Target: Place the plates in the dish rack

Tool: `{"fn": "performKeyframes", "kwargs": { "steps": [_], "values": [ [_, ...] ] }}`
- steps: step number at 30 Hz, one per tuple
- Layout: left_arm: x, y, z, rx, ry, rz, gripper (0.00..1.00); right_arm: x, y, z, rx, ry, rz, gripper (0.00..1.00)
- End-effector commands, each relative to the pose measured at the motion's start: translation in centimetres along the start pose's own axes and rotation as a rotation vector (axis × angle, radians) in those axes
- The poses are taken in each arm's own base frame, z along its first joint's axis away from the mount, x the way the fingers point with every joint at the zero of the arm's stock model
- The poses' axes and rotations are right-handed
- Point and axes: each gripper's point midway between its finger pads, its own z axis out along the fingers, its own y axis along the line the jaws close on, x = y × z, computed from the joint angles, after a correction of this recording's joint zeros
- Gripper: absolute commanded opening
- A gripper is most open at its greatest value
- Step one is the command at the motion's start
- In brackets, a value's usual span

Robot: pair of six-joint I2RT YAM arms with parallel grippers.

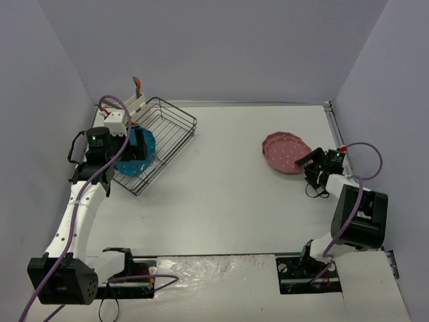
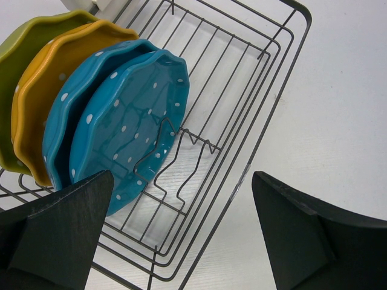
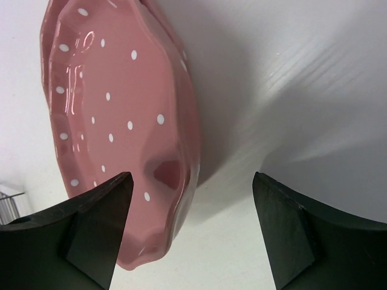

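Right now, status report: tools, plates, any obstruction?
Left tool open over dish rack, four plates racked. Right tool open at edge of pink plates on table, not gripping. No obstruction seen.
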Motion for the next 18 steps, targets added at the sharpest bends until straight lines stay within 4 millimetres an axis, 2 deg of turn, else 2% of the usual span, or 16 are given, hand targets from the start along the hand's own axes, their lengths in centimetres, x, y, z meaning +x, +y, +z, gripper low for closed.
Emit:
{"fn": "performKeyframes", "kwargs": {
  "steps": [1,13,18],
  "values": [
    [-2.81,-0.33,-0.01,0.018,-0.094,-0.005,0.97,-1.76,3.52,-0.13,-0.197,-0.071,0.012,0.75],
    [-2.75,-0.26,0.08,0.015,-0.091,-0.005,0.97,-2.28,3.78,-0.46,-0.27,-0.097,0.047,0.59],
    [-2.74,-0.27,0.04,0.015,-0.091,-0.006,0.97,-1.98,3.25,-0.04,-0.274,-0.088,0.076,0.48]
  ]
}}
